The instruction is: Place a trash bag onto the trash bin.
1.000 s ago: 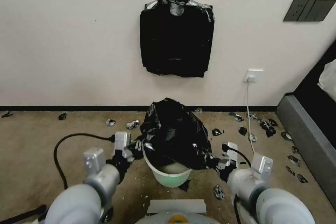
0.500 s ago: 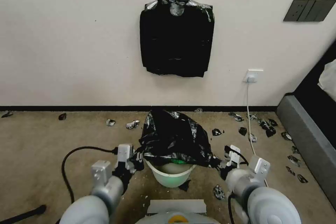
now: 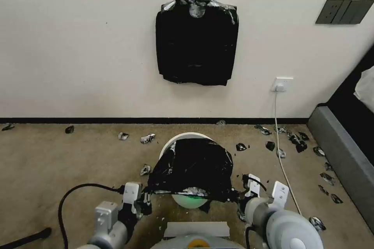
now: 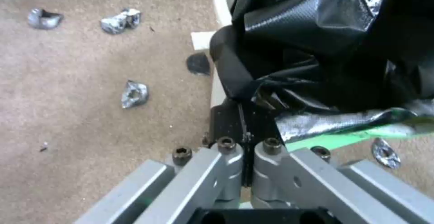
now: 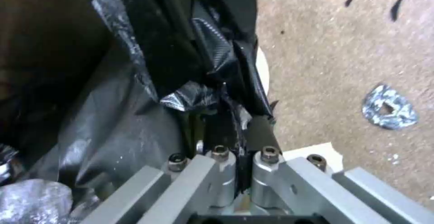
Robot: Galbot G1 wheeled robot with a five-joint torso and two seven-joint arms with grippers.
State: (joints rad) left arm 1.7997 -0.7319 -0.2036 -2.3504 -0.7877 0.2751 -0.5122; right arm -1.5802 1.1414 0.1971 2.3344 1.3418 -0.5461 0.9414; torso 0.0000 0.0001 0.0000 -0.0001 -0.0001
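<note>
The glossy black trash bag [image 3: 193, 167] is stretched over the near part of the round cream-white trash bin [image 3: 183, 137], whose far rim shows bare behind it and whose greenish base [image 3: 189, 201] shows below the bag's edge. My left gripper [image 3: 146, 197] is shut on the bag's left edge [image 4: 244, 88], just left of the bin. My right gripper [image 3: 237, 198] is shut on the bag's right edge [image 5: 226, 98], just right of the bin. The bag [image 4: 325, 47] drapes down the bin's wall [image 4: 220, 10] in the left wrist view. Crinkled plastic [image 5: 113, 115] hides the bin's inside.
A flat bundle of black bags [image 3: 196, 42] hangs on the wall behind. Small torn black scraps [image 3: 296, 142] litter the tan carpet. A white cable [image 3: 278, 132] drops from a wall socket. A grey bed frame [image 3: 343, 155] stands to the right.
Both grippers have come down and toward me with the bag's edges. The billowed bag has flattened over the bin, and the bin's far rim has come into sight.
</note>
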